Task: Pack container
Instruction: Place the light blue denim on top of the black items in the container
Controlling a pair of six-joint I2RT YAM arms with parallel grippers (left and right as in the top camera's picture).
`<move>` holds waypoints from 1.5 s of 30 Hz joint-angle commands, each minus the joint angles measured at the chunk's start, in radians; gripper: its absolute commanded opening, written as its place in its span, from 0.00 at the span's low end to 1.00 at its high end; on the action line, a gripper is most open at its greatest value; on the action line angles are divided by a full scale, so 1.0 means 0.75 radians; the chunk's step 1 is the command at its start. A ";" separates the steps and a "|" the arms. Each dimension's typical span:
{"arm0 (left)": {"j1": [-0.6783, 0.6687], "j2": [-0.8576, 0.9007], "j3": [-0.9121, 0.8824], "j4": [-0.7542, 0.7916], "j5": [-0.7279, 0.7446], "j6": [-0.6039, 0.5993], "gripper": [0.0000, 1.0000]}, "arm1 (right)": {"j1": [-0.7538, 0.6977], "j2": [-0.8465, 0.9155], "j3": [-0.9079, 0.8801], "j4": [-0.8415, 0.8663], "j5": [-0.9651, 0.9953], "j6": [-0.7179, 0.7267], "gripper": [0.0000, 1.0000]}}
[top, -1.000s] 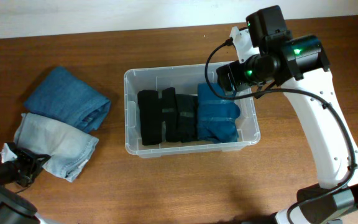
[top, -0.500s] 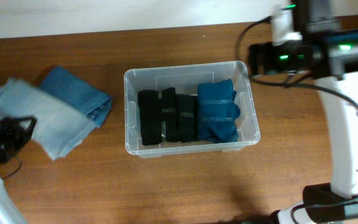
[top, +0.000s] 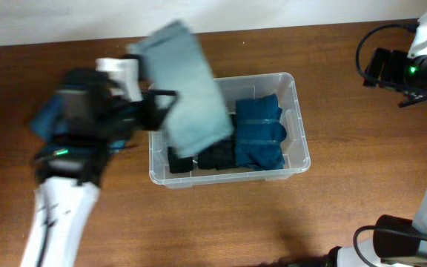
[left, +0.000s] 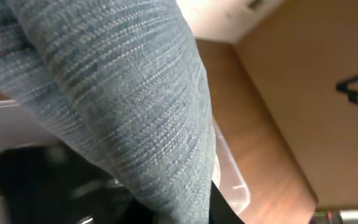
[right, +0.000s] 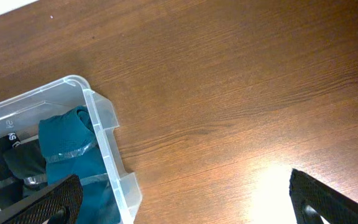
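Sitting at the middle of the wooden table [top: 347, 215], the container [top: 303, 152] lies with its long sides running 9 to 3 o'clock in your overhead view. Inside it, a folded teal garment [top: 259, 133] fills the 3 o'clock end and touches the black folded garments [top: 212, 157] on its 9 o'clock side.

What blocks your sight of the tub's 9 o'clock half is the light denim garment [top: 187, 89]. It hangs above that half, covering most of the black pieces and the rim at 11 o'clock. Your left gripper [top: 161, 104], blurred, is closed on the cloth's 9 o'clock edge. The left wrist view is about half filled by the weave, with a corner of clear plastic low down.

Behind the left arm [top: 61, 208], at 9 o'clock from the tub, a patch of blue cloth [top: 44, 119] shows. Your right gripper [right: 182, 202] is well apart at 2 o'clock, over bare wood. Its jaws are spread wide with nothing between them.
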 commanded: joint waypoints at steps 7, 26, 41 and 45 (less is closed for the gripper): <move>-0.512 0.371 0.045 0.322 -0.173 -0.122 0.01 | -0.006 -0.010 0.011 -0.004 -0.018 0.010 0.99; -0.382 0.599 0.148 0.097 -0.517 0.137 0.99 | -0.006 0.010 0.009 -0.004 -0.019 0.010 0.99; -0.426 0.706 0.371 0.089 -0.424 0.372 0.53 | -0.006 0.010 0.009 -0.004 -0.019 0.010 0.99; -0.498 0.886 0.371 0.056 -0.424 0.348 0.25 | -0.006 0.010 0.009 -0.004 -0.019 0.010 0.99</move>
